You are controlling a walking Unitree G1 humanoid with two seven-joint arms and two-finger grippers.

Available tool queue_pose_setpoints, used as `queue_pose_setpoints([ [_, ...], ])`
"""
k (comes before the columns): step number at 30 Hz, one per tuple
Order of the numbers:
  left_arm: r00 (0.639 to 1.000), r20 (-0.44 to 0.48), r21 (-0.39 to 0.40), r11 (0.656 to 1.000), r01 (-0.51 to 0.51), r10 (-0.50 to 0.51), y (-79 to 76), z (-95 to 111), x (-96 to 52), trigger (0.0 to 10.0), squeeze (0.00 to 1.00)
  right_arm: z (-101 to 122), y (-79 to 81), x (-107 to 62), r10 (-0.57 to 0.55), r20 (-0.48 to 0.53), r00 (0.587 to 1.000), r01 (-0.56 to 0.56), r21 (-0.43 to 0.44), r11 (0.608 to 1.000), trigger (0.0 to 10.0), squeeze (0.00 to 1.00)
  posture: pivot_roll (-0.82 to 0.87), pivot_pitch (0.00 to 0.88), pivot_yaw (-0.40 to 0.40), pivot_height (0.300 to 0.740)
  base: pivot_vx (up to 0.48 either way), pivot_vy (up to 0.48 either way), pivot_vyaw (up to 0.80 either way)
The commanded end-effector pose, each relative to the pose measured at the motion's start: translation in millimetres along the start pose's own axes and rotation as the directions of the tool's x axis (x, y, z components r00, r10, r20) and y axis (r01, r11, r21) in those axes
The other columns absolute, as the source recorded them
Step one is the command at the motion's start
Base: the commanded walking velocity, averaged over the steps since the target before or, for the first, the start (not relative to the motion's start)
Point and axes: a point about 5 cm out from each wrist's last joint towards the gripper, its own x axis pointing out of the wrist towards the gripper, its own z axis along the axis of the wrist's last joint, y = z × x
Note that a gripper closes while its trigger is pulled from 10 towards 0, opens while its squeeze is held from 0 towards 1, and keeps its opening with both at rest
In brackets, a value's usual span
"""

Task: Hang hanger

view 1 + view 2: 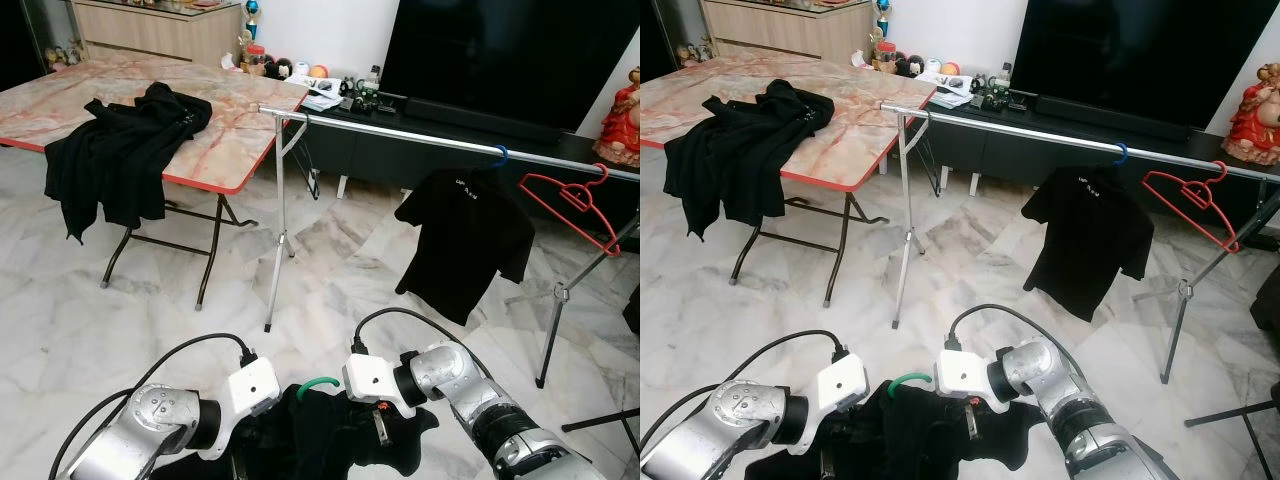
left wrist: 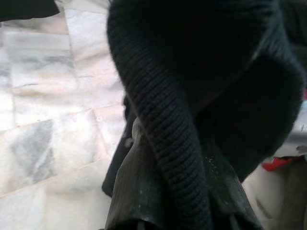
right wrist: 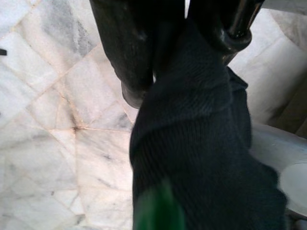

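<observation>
A black garment (image 1: 320, 435) on a green hanger, whose hook (image 1: 320, 383) pokes up, hangs low in front of me between both arms. My right gripper (image 3: 177, 43) is shut on a fold of this cloth, which runs between its two black fingers (image 3: 127, 52). My left gripper (image 1: 243, 452) is buried in the garment's other side, and knit cloth (image 2: 192, 120) drapes across its fingers. Ahead, a silver clothes rail (image 1: 400, 133) runs across the room. On it hang a black shirt (image 1: 465, 240) on a blue hook and an empty red hanger (image 1: 572, 202).
A folding table (image 1: 225, 135) with a marble-pattern top stands at the left, black clothes (image 1: 120, 150) draped over its edge. The rail's stands (image 1: 278, 250) (image 1: 553, 320) rest on the marble floor. A dark TV console (image 1: 380, 150) lies behind.
</observation>
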Motion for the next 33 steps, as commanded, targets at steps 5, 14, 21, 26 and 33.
queue_pose_setpoints([
  [5,1.0,-0.005,0.004,1.0,-0.001,0.001,-0.5,-1.0,2.4,0.0,0.0,5.6,-4.9,-8.6,0.001,0.009,1.0,-0.001,-0.024,1.0,10.0,1.0,0.22,0.0,-0.156,0.74,0.0,0.0,0.0],
  [14,0.996,-0.023,-0.017,0.996,-0.087,0.086,8.2,-8.9,-1.4,0.0,0.0,1.2,-4.7,-24.3,0.046,-0.069,0.997,-0.05,-0.056,0.997,10.0,1.0,0.22,0.0,-0.159,0.74,0.0,0.0,0.0],
  [21,0.988,-0.031,-0.028,0.988,-0.152,0.151,15.6,-14.7,-4.1,0.0,0.0,1.8,-16.9,-49.8,-0.076,-0.078,0.994,0.072,-0.048,0.996,10.0,1.0,0.21,0.0,-0.157,0.74,0.0,0.0,0.0],
  [26,0.967,-0.015,-0.048,0.966,-0.253,0.253,23.9,-19.2,-4.9,0.0,0.0,0.5,-33.5,-80.6,-0.364,-0.036,0.931,0.364,0.004,0.931,10.0,0.63,0.21,0.0,-0.156,0.74,0.0,0.0,0.0],
  [33,0.818,-0.049,-0.061,0.816,-0.575,0.573,49.8,-34.5,-8.5,10.0,0.0,-47.9,-35.9,-133.2,-0.866,-0.22,0.449,0.888,0.218,0.405,10.0,0.0,0.18,0.0,-0.132,0.74,0.0,0.0,0.0],
])
